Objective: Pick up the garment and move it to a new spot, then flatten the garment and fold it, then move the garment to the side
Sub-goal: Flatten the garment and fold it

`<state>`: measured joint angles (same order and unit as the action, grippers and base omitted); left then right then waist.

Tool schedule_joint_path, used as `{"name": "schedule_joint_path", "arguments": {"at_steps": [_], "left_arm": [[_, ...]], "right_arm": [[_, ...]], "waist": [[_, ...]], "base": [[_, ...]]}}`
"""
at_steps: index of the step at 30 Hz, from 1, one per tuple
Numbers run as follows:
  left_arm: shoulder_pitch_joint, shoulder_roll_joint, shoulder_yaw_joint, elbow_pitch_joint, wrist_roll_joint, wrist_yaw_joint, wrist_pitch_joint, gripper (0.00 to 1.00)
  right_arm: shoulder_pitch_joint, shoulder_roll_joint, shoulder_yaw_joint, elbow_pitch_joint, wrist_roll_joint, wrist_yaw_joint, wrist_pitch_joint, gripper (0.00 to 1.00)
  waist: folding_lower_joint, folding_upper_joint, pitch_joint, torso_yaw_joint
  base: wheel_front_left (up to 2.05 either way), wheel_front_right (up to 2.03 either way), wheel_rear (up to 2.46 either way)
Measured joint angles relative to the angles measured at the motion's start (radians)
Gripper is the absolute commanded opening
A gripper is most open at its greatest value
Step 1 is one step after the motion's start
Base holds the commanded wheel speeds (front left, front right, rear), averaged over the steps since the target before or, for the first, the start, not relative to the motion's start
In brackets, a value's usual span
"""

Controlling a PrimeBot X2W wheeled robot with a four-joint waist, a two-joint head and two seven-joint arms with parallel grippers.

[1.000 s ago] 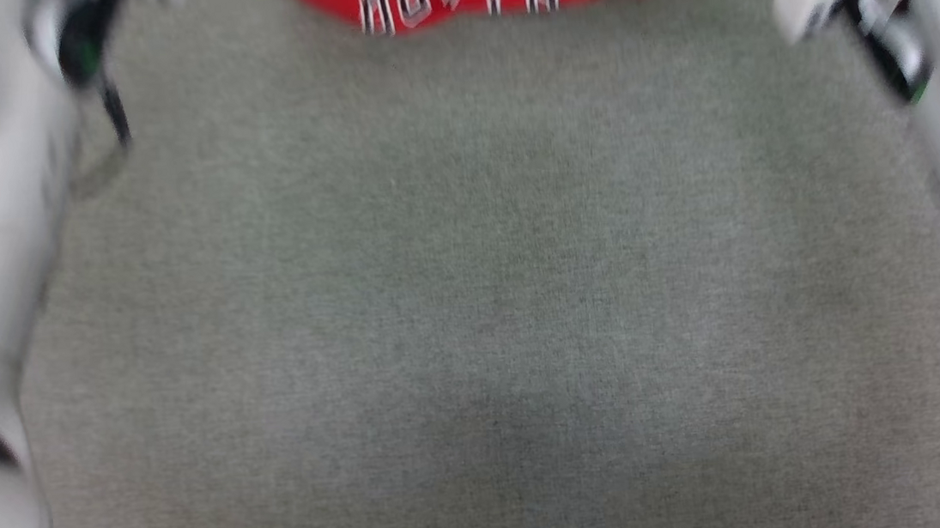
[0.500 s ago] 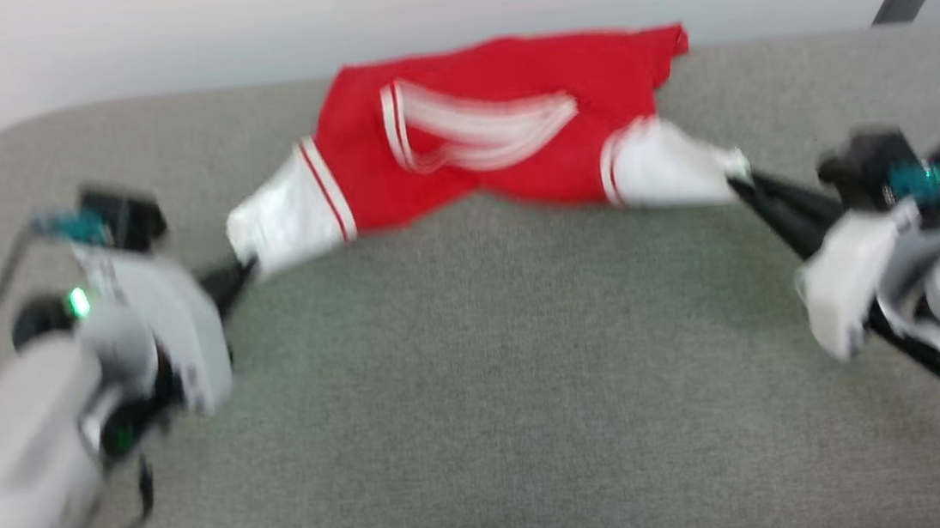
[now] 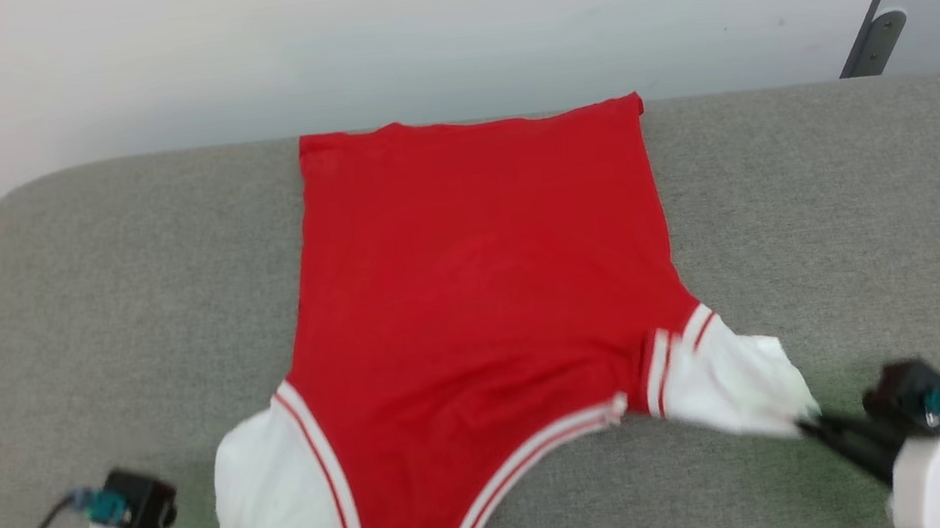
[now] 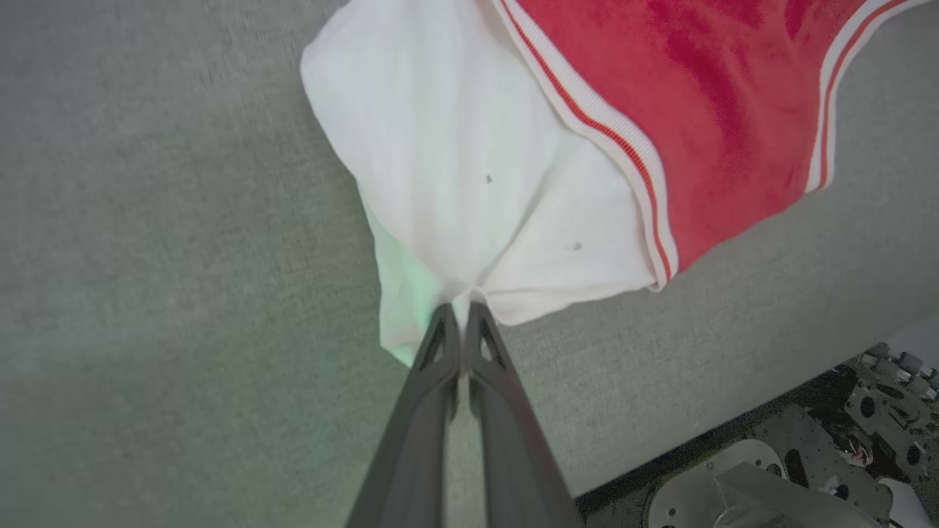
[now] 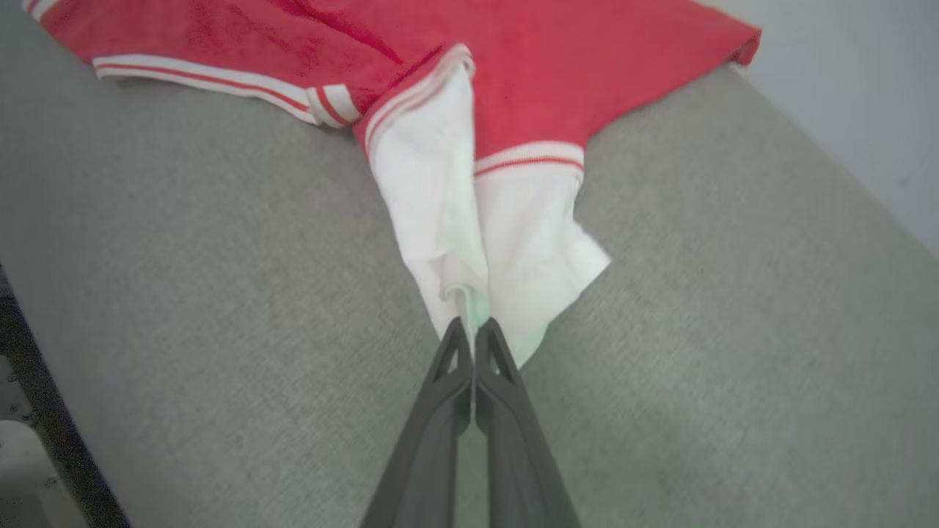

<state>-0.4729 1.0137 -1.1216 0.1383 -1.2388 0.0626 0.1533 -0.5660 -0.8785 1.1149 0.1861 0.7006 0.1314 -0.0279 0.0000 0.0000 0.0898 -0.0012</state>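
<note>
Left pincer is pinching shut on one white sleeve of the red basketball jersey with white short sleeves and red-white striped trim, which is lying spread out, plain side up, on the grey fabric-covered worktop. Right pincer is clamping the opposite white sleeve.

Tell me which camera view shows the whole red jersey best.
The head view: the garment lies spread on the grey surface, hem to both sleeves in frame. The left wrist view gives one white sleeve pinched in the left tool; the right wrist view gives the other sleeve, in the right tool.
</note>
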Motion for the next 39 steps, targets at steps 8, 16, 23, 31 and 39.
{"name": "schedule_joint_path", "arguments": {"at_steps": [8, 16, 23, 31, 39], "left_arm": [[0.127, 0.08, 0.006, -0.094, -0.078, 0.142, -0.04, 0.0], [0.146, 0.053, 0.014, -0.129, -0.089, 0.175, -0.074, 0.0], [0.121, 0.001, 0.023, -0.132, -0.063, 0.175, -0.101, 0.0], [0.097, -0.039, 0.035, -0.13, -0.039, 0.18, -0.142, 0.0], [0.064, -0.07, 0.033, -0.141, 0.001, 0.184, -0.152, 0.0]], "right_arm": [[0.142, -0.099, -0.004, -0.093, 0.18, 0.0, 0.13, 0.0], [0.214, -0.096, -0.097, -0.074, 0.249, 0.0, 0.212, 0.0], [0.248, 0.013, -0.243, 0.02, 0.217, 0.001, 0.264, 1.0], [0.249, 0.04, -0.441, -0.092, 0.152, 0.0, 0.399, 1.0], [0.209, 0.105, -0.708, -0.212, -0.031, 0.0, 0.451, 1.0]], "waist": [[0.0, 0.0, 0.017, 0.009], [0.0, 0.0, 0.044, 0.014], [0.0, 0.0, 0.084, 0.013], [0.0, 0.0, 0.118, 0.035], [0.0, 0.0, 0.14, 0.068]], "base": [[0.0, 0.0, 0.0], [0.0, 0.0, 0.0], [0.0, 0.0, 0.0], [0.0, 0.0, 0.0], [0.0, 0.0, 0.0]]}}
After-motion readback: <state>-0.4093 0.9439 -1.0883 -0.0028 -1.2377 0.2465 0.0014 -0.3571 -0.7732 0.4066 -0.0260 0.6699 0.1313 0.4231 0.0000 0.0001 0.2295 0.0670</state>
